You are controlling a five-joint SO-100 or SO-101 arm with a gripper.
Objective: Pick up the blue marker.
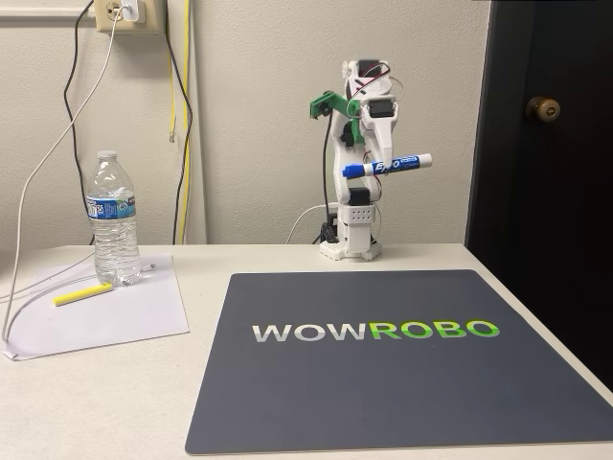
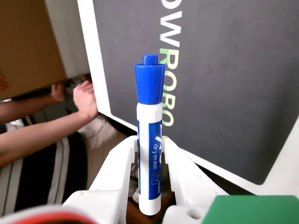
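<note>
The blue marker (image 1: 386, 166), white-barrelled with a blue label and blue cap, hangs nearly level high above the table's back edge. My gripper (image 1: 372, 165) is shut on its barrel, on the folded-up white and green arm (image 1: 359, 206). In the wrist view the marker (image 2: 149, 88) stands between the two white fingers (image 2: 119, 161), cap pointing away from the camera, and the gripper (image 2: 150, 142) clamps its labelled middle. Far below it lies the dark mat (image 2: 224, 84).
A dark WOWROBO mat (image 1: 402, 383) covers the table's middle. At the left, a water bottle (image 1: 113, 218) and a yellow stick (image 1: 82, 294) rest on white paper (image 1: 115, 316). Cables hang on the wall. A person's arms (image 2: 46, 121) and a cardboard box (image 2: 28, 42) lie beyond the table.
</note>
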